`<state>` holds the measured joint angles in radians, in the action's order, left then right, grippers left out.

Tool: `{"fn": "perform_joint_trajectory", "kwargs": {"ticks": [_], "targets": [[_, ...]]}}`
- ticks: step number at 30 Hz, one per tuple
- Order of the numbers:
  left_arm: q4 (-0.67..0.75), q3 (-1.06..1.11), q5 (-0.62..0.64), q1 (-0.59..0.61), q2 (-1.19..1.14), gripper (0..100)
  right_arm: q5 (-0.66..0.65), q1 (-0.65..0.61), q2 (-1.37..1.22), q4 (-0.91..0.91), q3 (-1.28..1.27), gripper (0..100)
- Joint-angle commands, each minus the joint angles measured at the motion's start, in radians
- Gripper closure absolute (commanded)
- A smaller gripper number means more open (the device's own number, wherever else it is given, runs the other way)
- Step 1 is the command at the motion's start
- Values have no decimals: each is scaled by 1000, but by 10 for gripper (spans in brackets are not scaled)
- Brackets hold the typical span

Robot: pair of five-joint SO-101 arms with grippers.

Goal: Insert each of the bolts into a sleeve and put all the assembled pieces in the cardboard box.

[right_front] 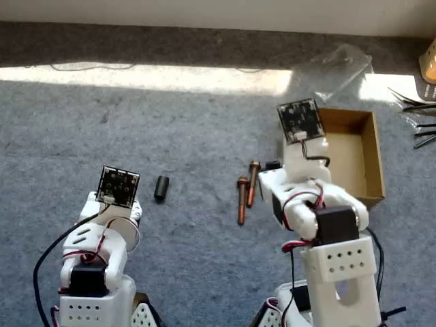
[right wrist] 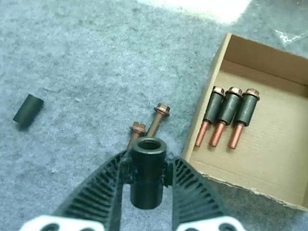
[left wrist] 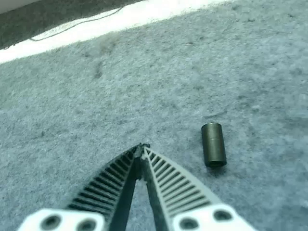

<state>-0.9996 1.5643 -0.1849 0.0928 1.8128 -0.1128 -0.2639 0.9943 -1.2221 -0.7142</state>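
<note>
a: sleeve [right wrist: 146, 185], where is it sitting?
b: the right gripper [right wrist: 147, 160] is pinching it, just by two bolts [right wrist: 156, 122].
a: and the left gripper [left wrist: 141, 148]?
b: it is pressing together, near a spare sleeve [left wrist: 213, 144].

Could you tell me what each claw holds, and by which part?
Right claw clamps a sleeve across its side walls; left claw, shut, holds nothing.

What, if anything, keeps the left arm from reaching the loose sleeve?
Probably nothing, so likely yes: the sleeve lies alone on bare carpet near the left tool, which is shut and empty and must open first.
</note>
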Motion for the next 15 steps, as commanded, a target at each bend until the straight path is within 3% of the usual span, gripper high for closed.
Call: {"fn": "perform_joint_trajectory", "kwargs": {"ticks": [1, 15], "targets": [[-28, -96, -6, -88, 12, 995, -14, 38, 137, 51, -82, 994], [-28, -191, -6, -142, 8, 995, -8, 153, 565, 51, -401, 994]]}}
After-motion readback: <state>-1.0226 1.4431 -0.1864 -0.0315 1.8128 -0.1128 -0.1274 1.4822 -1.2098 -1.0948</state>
